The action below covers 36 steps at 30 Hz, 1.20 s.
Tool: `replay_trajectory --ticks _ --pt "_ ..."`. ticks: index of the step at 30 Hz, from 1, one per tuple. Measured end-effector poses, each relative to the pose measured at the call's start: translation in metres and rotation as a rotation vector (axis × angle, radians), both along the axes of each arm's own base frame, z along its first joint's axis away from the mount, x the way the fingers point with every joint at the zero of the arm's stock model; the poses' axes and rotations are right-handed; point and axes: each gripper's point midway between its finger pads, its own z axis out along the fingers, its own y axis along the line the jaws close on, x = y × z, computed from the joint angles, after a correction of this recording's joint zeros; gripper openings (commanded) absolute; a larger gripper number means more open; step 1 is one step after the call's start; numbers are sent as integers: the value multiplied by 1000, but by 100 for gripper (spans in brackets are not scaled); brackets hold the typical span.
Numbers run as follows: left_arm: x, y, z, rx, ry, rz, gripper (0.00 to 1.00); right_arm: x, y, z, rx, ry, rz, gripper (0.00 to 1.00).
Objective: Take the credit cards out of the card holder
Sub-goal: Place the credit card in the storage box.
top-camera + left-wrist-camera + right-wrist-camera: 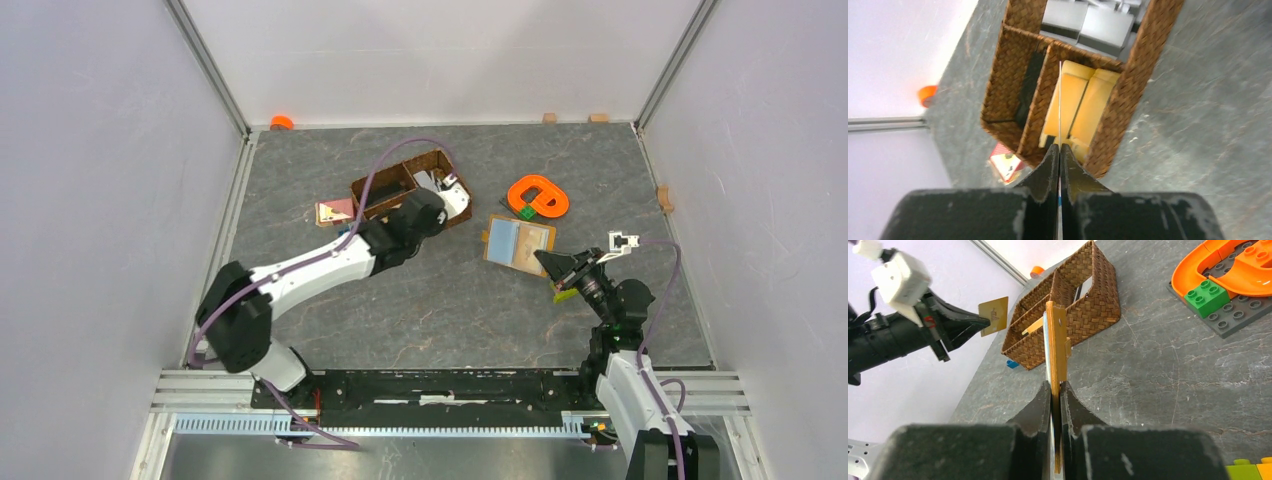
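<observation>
The card holder (520, 243) is held open above mid-table, showing a light blue and a tan panel. My right gripper (556, 264) is shut on its near right edge. In the right wrist view the card holder (1056, 340) stands edge-on, pinched between the jaws of that gripper (1056, 386). My left gripper (1060, 148) is shut on a thin credit card (1060, 100), seen edge-on above the wicker basket (1013, 75). The right wrist view shows this gold credit card (994, 315) sticking out of the left gripper's tip. Another card (333, 212) lies on the table left of the basket.
The brown wicker basket (380, 185) has compartments; one holds yellow pieces (1083, 100), another grey items (1083, 22). An orange track on a grey plate with a green brick (538, 196) lies right of the basket. A small orange ring (282, 122) sits by the back wall.
</observation>
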Motion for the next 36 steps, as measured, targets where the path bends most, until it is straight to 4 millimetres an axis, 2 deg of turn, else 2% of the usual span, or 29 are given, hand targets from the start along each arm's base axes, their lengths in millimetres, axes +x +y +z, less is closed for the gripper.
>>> replay_trajectory --ticks 6,11,14,20,23,28,31,35,36 --pt "21 7 -17 298 40 7 2 0 0 0 0 1 1 0" --pt "25 23 -40 489 88 1 2 0 1 1 2 -4 8 0" --pt "28 30 -48 533 111 -4 2 0 1 2 3 -8 9 0" --pt "44 36 -49 562 104 5 4 0 2 1 9 1 12 0" --pt "48 37 -54 572 104 8 22 0 2 1 12 1 14 0" --pt "52 37 -54 567 91 15 36 0 3 3 14 -6 19 0" --pt "51 34 -52 548 85 17 48 0 3 3 14 -7 21 0" --pt "41 25 -26 430 41 28 61 0 4 2 17 -2 28 0" --pt "36 23 -15 380 23 34 71 0 4 1 20 4 31 0"
